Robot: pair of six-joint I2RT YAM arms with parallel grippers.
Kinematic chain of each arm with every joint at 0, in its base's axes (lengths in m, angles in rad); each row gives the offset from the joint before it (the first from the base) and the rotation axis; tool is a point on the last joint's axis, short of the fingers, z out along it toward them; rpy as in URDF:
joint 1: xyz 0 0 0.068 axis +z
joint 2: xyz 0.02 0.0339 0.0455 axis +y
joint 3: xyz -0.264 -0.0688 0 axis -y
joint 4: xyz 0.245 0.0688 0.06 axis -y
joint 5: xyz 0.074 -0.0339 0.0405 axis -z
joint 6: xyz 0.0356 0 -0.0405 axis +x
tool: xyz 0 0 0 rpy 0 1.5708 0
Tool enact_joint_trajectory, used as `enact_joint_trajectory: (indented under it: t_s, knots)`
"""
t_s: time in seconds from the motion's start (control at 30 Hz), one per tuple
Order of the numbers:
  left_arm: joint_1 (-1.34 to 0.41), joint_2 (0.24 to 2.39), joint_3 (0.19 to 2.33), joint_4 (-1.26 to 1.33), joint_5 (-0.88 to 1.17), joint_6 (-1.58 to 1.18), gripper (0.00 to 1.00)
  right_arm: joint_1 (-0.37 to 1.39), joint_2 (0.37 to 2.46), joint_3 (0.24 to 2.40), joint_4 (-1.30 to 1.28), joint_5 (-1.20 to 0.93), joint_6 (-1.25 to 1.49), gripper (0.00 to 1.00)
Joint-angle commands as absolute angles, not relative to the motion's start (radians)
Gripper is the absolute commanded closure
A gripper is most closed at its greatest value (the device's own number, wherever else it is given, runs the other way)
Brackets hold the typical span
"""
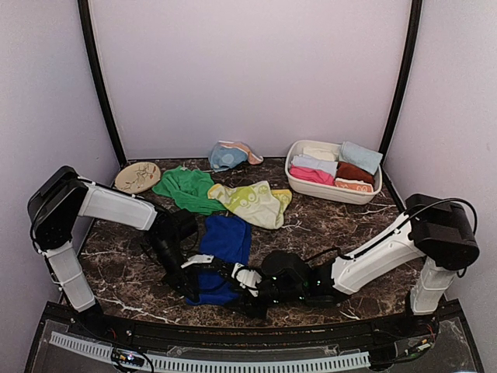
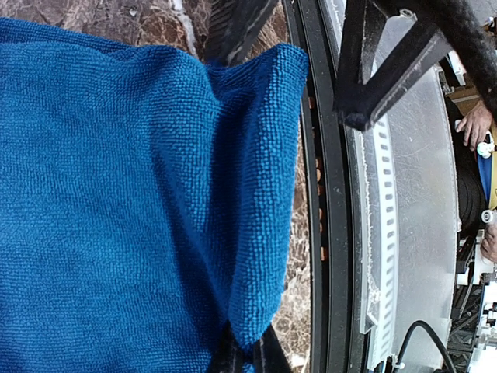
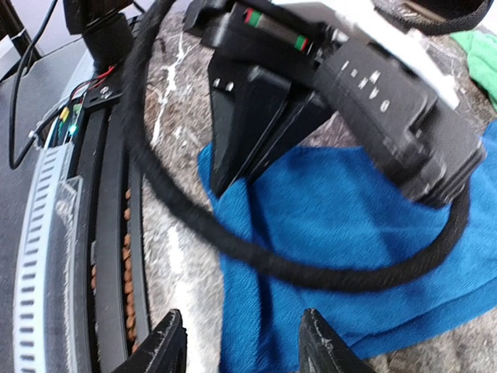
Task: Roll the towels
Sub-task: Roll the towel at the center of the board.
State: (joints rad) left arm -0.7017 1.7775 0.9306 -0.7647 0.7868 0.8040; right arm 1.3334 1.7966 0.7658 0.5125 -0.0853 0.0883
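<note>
Jaws of left gripper (image 2: 247, 353) tight on royal blue towel (image 2: 116, 210)

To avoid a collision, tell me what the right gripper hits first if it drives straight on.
Probably the royal blue towel, lying just ahead of the open right gripper; the left gripper sits beyond, depth unclear.

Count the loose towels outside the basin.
4: light blue towel at the back, green towel left, yellow-green towel centre, royal blue towel in front. Others may be hidden.
</note>
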Motion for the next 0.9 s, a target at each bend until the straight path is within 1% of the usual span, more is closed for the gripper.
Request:
enact_joint_trajectory:
  t_s: [0.0,0.07,0.13,0.23,0.3,0.33,0.37,0.4,0.43,0.47,0.53,0.6,0.73,0.87]
  knots:
    - [-0.692,1.767,0.939,-0.787,0.784,0.817,1.00,1.338,1.837,0.791,0.602,-0.056,0.087,0.52]
    - [-0.690,1.759,0.935,-0.777,0.788,0.812,1.00,1.338,1.854,0.785,0.628,-0.066,0.104,0.54]
    - [-0.686,1.752,0.933,-0.764,0.793,0.806,1.00,1.337,1.870,0.787,0.637,-0.070,0.120,0.58]
    - [-0.679,1.745,0.936,-0.755,0.802,0.805,1.00,1.327,1.892,0.792,0.654,-0.096,0.155,0.70]
    - [-0.678,1.744,0.936,-0.749,0.796,0.805,1.00,1.312,1.903,0.787,0.681,-0.113,0.202,0.81]
    - [-0.677,1.741,0.932,-0.737,0.786,0.803,0.98,1.299,1.906,0.781,0.700,-0.129,0.237,0.87]
    - [-0.676,1.728,0.921,-0.711,0.767,0.793,0.90,1.281,1.908,0.774,0.720,-0.156,0.279,0.93]
    - [-0.674,1.711,0.903,-0.684,0.752,0.784,0.81,1.256,1.913,0.765,0.742,-0.189,0.331,0.99]
    - [-0.672,1.689,0.884,-0.650,0.708,0.777,0.67,1.234,1.919,0.759,0.755,-0.226,0.389,1.00]
    - [-0.673,1.663,0.861,-0.619,0.680,0.771,0.59,1.210,1.926,0.758,0.763,-0.271,0.445,1.00]
    - [-0.672,1.601,0.820,-0.563,0.631,0.781,0.53,1.170,1.956,0.769,0.753,-0.364,0.550,1.00]
    - [-0.672,1.544,0.804,-0.523,0.567,0.787,0.51,1.144,1.982,0.788,0.725,-0.461,0.636,1.00]
    - [-0.673,1.465,0.837,-0.527,0.475,0.847,0.50,1.120,2.006,0.807,0.656,-0.528,0.681,1.00]
    - [-0.681,1.436,0.909,-0.598,0.504,0.886,0.53,1.104,2.016,0.807,0.634,-0.553,0.718,1.00]
